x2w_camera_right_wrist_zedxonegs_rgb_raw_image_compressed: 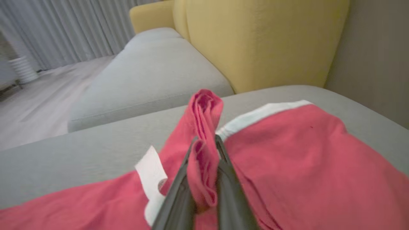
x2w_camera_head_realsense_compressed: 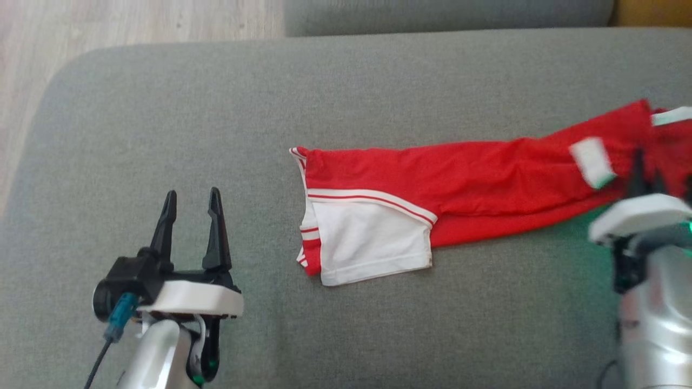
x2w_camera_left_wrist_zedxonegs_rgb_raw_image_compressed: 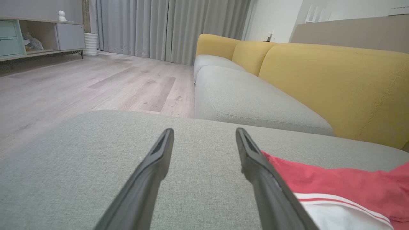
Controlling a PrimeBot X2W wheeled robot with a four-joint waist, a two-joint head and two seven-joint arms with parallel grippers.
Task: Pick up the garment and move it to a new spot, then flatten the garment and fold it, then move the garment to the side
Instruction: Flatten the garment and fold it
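Observation:
A red garment (x2w_camera_head_realsense_compressed: 470, 181) with white panels and stripes lies stretched across the grey sofa cushion (x2w_camera_head_realsense_compressed: 270, 97), from the middle to the right edge of the head view. My right gripper (x2w_camera_head_realsense_compressed: 646, 175) is at its right end, shut on a pinched ridge of red fabric; the right wrist view shows the fold of the garment (x2w_camera_right_wrist_zedxonegs_rgb_raw_image_compressed: 204, 134) squeezed between the two fingers of that gripper (x2w_camera_right_wrist_zedxonegs_rgb_raw_image_compressed: 206, 140). My left gripper (x2w_camera_head_realsense_compressed: 192, 202) hovers open over bare cushion to the left of the garment's white end (x2w_camera_left_wrist_zedxonegs_rgb_raw_image_compressed: 335, 179), apart from it. That left gripper (x2w_camera_left_wrist_zedxonegs_rgb_raw_image_compressed: 204, 134) holds nothing.
The cushion's rounded left edge drops to a wooden floor (x2w_camera_head_realsense_compressed: 108, 24). A second grey seat (x2w_camera_left_wrist_zedxonegs_rgb_raw_image_compressed: 249, 99) with yellow backrests (x2w_camera_left_wrist_zedxonegs_rgb_raw_image_compressed: 335, 86) lies beyond. Curtains (x2w_camera_left_wrist_zedxonegs_rgb_raw_image_compressed: 166, 28) and a low cabinet (x2w_camera_left_wrist_zedxonegs_rgb_raw_image_compressed: 38, 35) stand across the room.

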